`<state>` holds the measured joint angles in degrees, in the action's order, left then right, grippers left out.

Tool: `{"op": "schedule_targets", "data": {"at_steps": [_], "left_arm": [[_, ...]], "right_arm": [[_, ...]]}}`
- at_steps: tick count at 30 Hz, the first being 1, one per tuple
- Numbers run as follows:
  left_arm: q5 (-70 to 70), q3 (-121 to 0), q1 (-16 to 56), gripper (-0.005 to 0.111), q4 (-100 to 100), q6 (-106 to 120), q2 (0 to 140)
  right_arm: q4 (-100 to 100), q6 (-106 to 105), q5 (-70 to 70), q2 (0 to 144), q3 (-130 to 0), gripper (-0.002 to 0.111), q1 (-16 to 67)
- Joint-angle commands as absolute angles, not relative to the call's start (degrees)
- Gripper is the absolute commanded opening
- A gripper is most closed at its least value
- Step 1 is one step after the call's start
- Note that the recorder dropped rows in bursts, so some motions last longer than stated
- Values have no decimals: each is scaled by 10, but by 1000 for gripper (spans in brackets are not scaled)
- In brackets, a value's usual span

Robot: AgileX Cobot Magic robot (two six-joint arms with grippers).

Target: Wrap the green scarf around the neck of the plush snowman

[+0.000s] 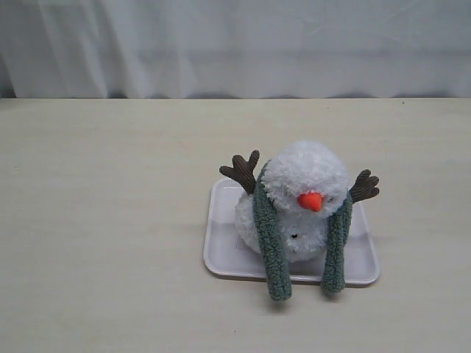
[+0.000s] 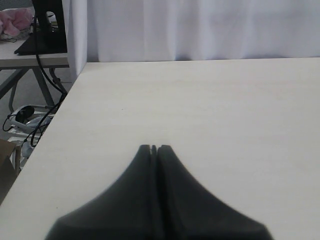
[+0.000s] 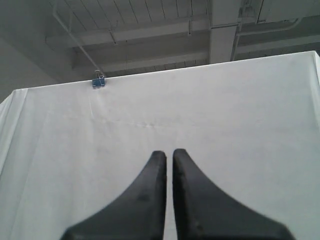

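Observation:
The plush snowman (image 1: 305, 176) sits on a white tray (image 1: 221, 254), with its orange nose (image 1: 311, 200) facing the front and its brown twig arms (image 1: 241, 171) spread. The green scarf (image 1: 271, 243) runs behind the head at the neck. Its two ends hang down the front, one on each side, past the tray's front rim. The neck crease itself is hidden by fluff. Neither gripper shows in the exterior view. My left gripper (image 2: 154, 147) is shut and empty over bare tabletop. My right gripper (image 3: 169, 152) is shut with only a thin slit, holds nothing, and points up at the curtain.
A white curtain (image 1: 235, 44) closes off the back of the table. In the left wrist view the table's edge (image 2: 60, 107) drops to a floor with cables (image 2: 25, 117), beside a side table with a black stand (image 2: 47, 30). A blue clip (image 3: 98, 81) holds the curtain's top.

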<state>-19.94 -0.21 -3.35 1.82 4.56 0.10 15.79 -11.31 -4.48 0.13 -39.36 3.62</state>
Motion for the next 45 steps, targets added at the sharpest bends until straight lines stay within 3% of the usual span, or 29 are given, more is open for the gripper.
{"op": "schedule_targets", "data": {"at_steps": [1, 24, 45], "left_arm": [[-190, 0, -31, 0, 22, 45, 0], [-190, 0, -31, 0, 22, 45, 0], [-190, 0, -31, 0, 22, 45, 0]], "right_arm": [[160, -111, -37, 0, -392, 4, 39], [158, -111, 87, 0, -387, 4, 39], [38, -111, 89, 0, -213, 4, 39]]}}
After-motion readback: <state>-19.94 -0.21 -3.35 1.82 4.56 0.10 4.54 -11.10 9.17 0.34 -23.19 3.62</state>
